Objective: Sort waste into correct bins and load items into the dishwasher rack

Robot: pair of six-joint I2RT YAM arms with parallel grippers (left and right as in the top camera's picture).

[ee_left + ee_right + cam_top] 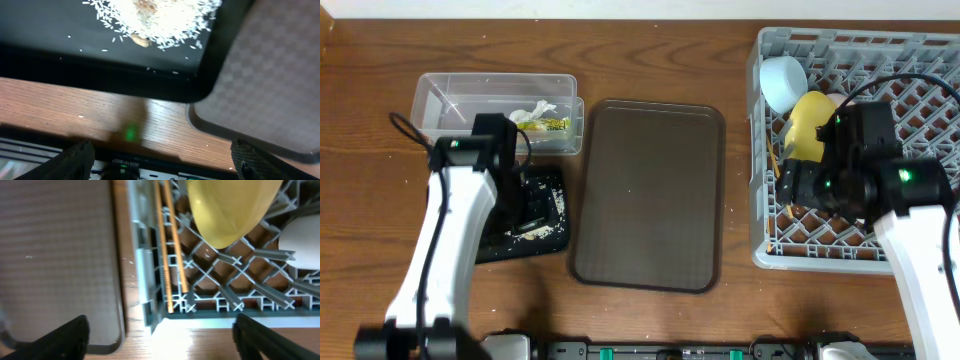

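The grey dishwasher rack (920,70) stands at the right. It holds a light blue bowl (783,82), the yellow plate (807,125) on edge and two chopsticks (775,165) along its left wall. My right gripper (798,186) hangs open and empty over the rack's front-left corner. The right wrist view shows the plate (230,210), chopsticks (167,255), rack (225,287) and a white dish (302,242). My left gripper (535,205) is open and empty over the black tray (490,245), which holds rice bits (155,17). The clear tub (470,95) holds the white scrap (532,112) and the wrapper (553,124).
A large dark brown serving tray (645,195) lies between the black tray and the rack; its corner shows in the left wrist view (270,90) and in the right wrist view (55,255). Bare wooden table (650,60) surrounds everything.
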